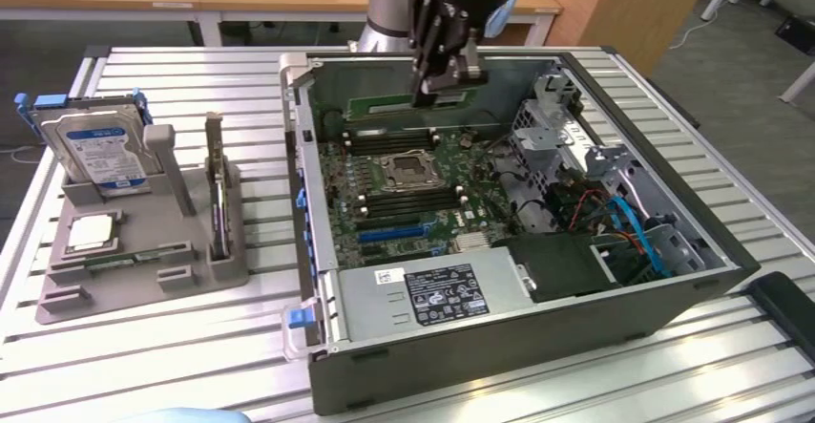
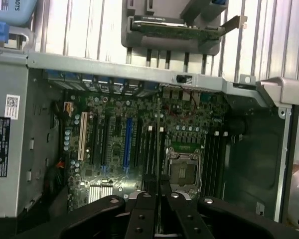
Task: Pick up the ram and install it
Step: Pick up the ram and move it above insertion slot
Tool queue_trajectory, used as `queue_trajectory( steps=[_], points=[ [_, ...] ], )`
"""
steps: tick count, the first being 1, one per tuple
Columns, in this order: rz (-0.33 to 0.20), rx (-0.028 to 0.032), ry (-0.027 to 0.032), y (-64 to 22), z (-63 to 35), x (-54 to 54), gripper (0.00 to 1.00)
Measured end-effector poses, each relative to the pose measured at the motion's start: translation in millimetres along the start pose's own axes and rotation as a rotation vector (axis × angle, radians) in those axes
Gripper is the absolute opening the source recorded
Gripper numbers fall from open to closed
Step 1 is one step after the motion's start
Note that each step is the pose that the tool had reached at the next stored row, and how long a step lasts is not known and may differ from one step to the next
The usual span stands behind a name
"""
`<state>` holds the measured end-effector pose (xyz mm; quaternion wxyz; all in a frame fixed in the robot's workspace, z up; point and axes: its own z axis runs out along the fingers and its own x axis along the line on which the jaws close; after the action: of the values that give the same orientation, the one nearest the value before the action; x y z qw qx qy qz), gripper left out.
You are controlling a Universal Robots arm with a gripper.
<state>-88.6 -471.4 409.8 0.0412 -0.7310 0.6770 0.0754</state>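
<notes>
Ram stick point(image 1: 388, 106), a long thin green board, is pinched near its middle between the closed-down fingers of the gripper point(image 1: 446, 91). It hangs level in the air inside the open computer case point(image 1: 535, 342). Beneath the gripper lies the motherboard point(image 1: 427, 213). Its dark memory slots point(image 1: 382, 140) sit just under the stick, and the square processor socket point(image 1: 407, 167) is a little beyond them. Through the wrist camera I look straight down past the fingers onto that socket. To do this step well, I judge I should hold the stick parallel to a slot, centred over it and level end to end, without twisting it in the grip.
</notes>
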Motion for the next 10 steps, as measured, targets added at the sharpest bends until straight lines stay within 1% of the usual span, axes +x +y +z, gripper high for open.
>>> queue_trajectory(
  steps=[10],
  points=[
    [-0.001, 0.0003, -0.0084, -29.0, -3.1, 1.9, 0.13]
  ],
)
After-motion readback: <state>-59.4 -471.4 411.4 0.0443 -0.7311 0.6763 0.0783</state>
